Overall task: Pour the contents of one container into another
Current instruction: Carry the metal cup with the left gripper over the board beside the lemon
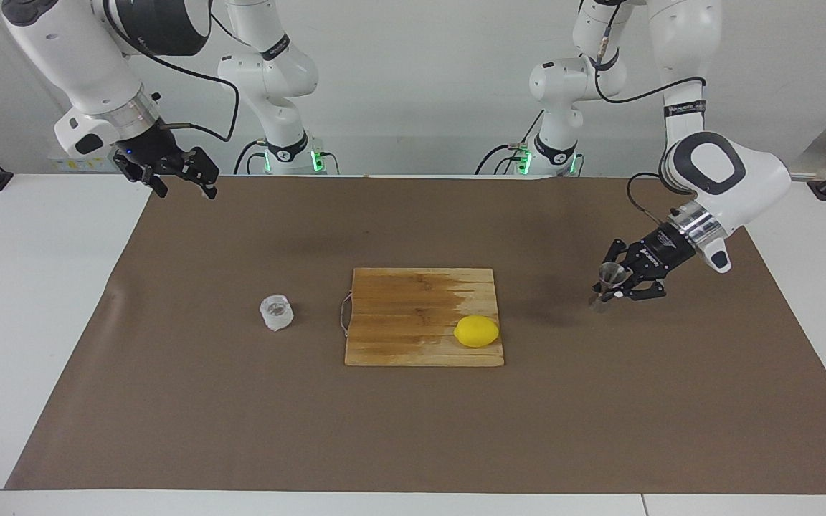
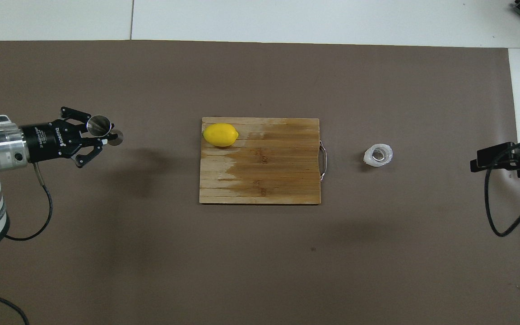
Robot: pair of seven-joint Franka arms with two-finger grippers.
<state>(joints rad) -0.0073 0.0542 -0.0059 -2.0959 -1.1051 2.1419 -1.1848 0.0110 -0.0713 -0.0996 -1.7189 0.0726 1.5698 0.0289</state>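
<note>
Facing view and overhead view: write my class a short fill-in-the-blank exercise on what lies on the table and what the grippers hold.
1. The left gripper is shut on the steel ____.
2. The lemon lies on the wooden ____.
3. The glass tumbler stands on the brown mat, beside the cutting board's metal ____.
4. The right gripper holds ____.

Missing words: jigger; cutting board; handle; nothing

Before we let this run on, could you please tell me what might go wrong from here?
1. The left gripper holds the small shiny steel hourglass jigger by its narrow waist, lifted and slightly tilted; it could pivot or slip.
2. The squat clear faceted glass tumbler stands past the wooden cutting board with its yellow lemon; a low carry could clip them.
</note>
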